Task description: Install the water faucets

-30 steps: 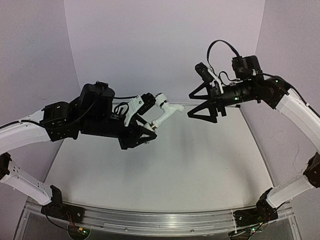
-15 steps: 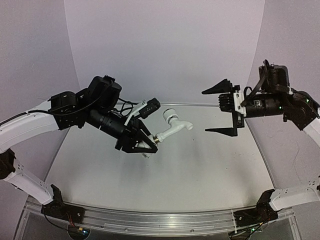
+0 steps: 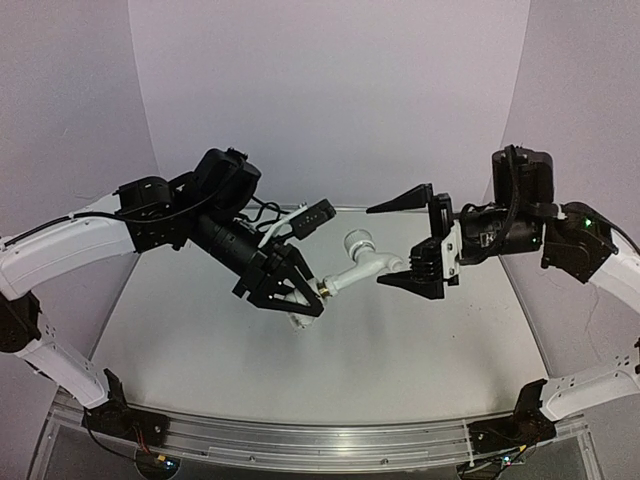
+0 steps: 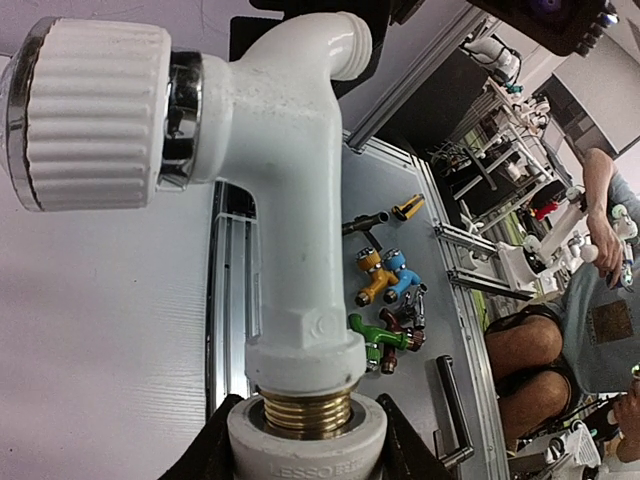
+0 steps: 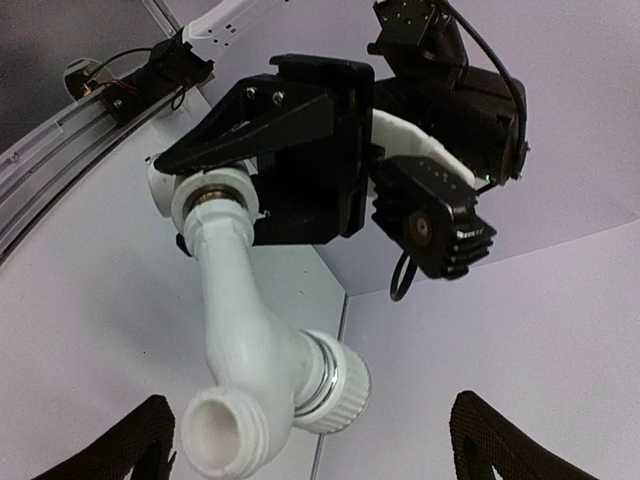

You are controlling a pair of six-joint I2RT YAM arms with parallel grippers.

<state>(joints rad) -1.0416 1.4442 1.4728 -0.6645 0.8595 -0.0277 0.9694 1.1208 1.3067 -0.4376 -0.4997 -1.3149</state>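
Observation:
The white water faucet point(image 3: 362, 265) hangs in the air above the table point(image 3: 400, 350), and its brass thread point(image 4: 305, 412) is partly screwed into the short white fitting point(image 4: 305, 452). My left gripper point(image 3: 303, 300) is shut on that fitting. The ribbed knob point(image 4: 95, 115) sticks out sideways and the spout point(image 5: 225, 432) points toward the right arm. My right gripper point(image 3: 403, 242) is open, with one finger on each side of the spout end and knob point(image 5: 338, 392), and it touches neither. In the right wrist view the left gripper point(image 5: 290, 160) holds the fitting point(image 5: 215, 195).
An aluminium rail point(image 3: 320, 440) runs along the table's near edge. White walls close in the back and sides. Past the table edge, the left wrist view shows several coloured taps point(image 4: 390, 290) on a grey surface and a seated person point(image 4: 575, 330).
The left arm has carried the faucet to the right and lower, with the spout turned toward the right arm. The right gripper has rotated and moved in around the spout end.

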